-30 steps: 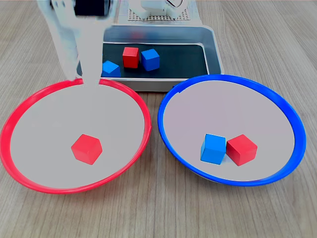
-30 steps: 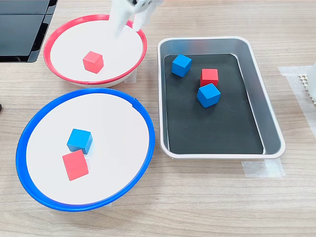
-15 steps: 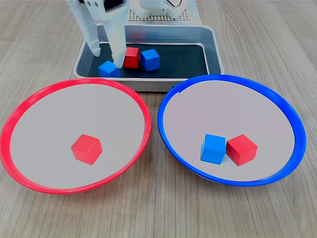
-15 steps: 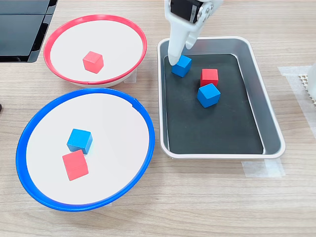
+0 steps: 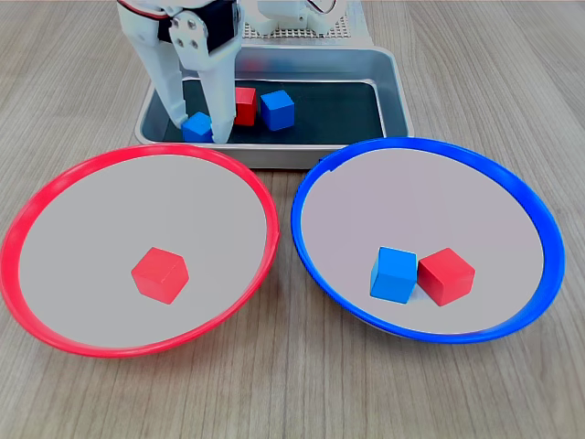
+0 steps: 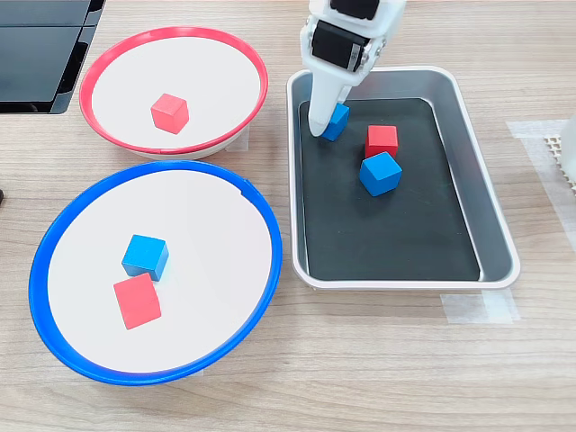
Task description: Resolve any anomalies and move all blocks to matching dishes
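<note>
Six blocks: three sit in the dishes and three in the silver tray (image 6: pixel 468 171), so the sorting is, by my reckoning, about a third done.
Gripper: the white gripper (image 5: pixel 196 128) reaches down into the tray corner nearest the red-rimmed dish (image 5: pixel 55 192), its two fingers (image 5: pixel 174 91) straddling a blue block (image 6: pixel 338 119); they stand either side of it, but whether they are pinching it yet I cannot tell.
Why that block: it is the tray block closest to the dishes and has free space on both flanks, which lets the fingers drop around it without nudging its neighbours.
Tray, other blocks: a red block (image 6: pixel 382 139) and a second blue block (image 6: pixel 380 173) lie just beside each other towards the tray's middle, near the gripper but apart from it.
Red-rimmed dish: holds one red block (image 5: pixel 159 273), correctly matched.
Blue-rimmed dish (image 5: pixel 539 219): holds a blue block (image 5: pixel 394 273) touching a red block (image 5: pixel 446 274); the red one is the likely anomaly (wrong colour for that dish) and will probably need moving across.
Next need: a firm close on the straddled block and a lift clear of the tray wall, since it lies close to the rim.
Risk: the block could twist out if gripped off-centre.
</note>
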Controlling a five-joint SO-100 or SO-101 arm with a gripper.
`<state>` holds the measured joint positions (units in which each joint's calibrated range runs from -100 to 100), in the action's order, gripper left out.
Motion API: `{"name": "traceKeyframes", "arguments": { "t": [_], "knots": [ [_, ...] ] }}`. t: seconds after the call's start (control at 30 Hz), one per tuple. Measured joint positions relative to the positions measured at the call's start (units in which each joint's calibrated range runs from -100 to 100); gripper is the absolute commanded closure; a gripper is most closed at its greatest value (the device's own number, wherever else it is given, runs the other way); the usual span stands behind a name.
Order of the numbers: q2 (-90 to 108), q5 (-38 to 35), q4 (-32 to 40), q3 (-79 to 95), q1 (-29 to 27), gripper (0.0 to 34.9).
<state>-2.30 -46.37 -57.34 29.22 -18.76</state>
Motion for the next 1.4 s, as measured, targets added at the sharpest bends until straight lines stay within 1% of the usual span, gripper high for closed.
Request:
{"name": "traceKeyframes", "arguments": {
  "t": [0.07, 0.1, 0.2, 0.27, 0.33, 0.4, 0.47, 0.5, 0.53, 0.57, 0.6, 0.63, 0.67, 0.7, 0.73, 0.77, 0.8, 0.83, 0.9, 0.97, 1.0, 1.03, 1.07, 1.1, 1.2, 1.23, 1.27, 1.3, 1.4],
  "knots": [
    [0.0, -0.8, 1.7, 2.1, 0.0, 34.6],
    [0.0, -1.3, 3.9, 3.3, 0.0, 34.6],
    [0.0, -1.6, 5.1, 3.9, 0.0, 34.6],
    [0.3, -1.5, 3.9, 3.9, 0.5, 34.6],
    [1.4, -0.3, -0.2, 1.7, 2.2, 34.6],
    [2.9, 3.2, -11.2, -6.4, 6.9, 34.6],
    [2.8, 6.7, -16.6, -13.3, 11.3, 34.6],
    [2.8, 8.1, -18.2, -16.1, 12.9, 34.6],
    [2.3, 10.3, -20.0, -20.9, 15.8, 34.6],
    [1.0, 13.3, -19.3, -25.7, 18.7, 34.6],
    [0.2, 15.1, -19.3, -27.9, 20.0, 34.6],
    [-1.9, 17.4, -18.3, -30.5, 22.3, 34.6],
    [-3.4, 19.5, -15.0, -31.8, 24.2, 34.6],
    [-5.1, 20.6, -11.7, -31.9, 26.5, 34.6],
    [-5.7, 21.0, -9.6, -31.9, 27.4, 34.6],
    [-6.2, 21.6, -5.6, -30.5, 29.2, 34.6],
    [-6.2, 21.7, -3.4, -29.3, 29.9, 34.6],
    [-6.3, 21.7, 2.0, -26.0, 31.2, 34.6],
    [-6.6, 21.7, 8.0, -22.0, 31.9, 34.6],
    [-7.3, 21.4, 12.3, -18.8, 31.9, 34.6],
    [-8.2, 20.8, 15.2, -16.5, 31.9, 33.4],
    [-8.8, 20.2, 16.7, -15.4, 32.4, 30.7],
    [-9.1, 19.9, 17.2, -15.3, 32.5, 30.1],
    [-9.6, 19.5, 17.6, -15.2, 32.7, 28.7],
    [-11.5, 17.5, 18.4, -15.2, 32.0, 20.9],
    [-12.0, 16.6, 18.4, -15.2, 31.4, 19.4],
    [-12.2, 15.1, 18.3, -15.2, 30.7, 16.8],
    [-12.2, 14.6, 18.3, -15.2, 30.4, 15.4],
    [-12.3, 10.4, 17.9, -15.2, 29.8, 14.8]
  ]
}}
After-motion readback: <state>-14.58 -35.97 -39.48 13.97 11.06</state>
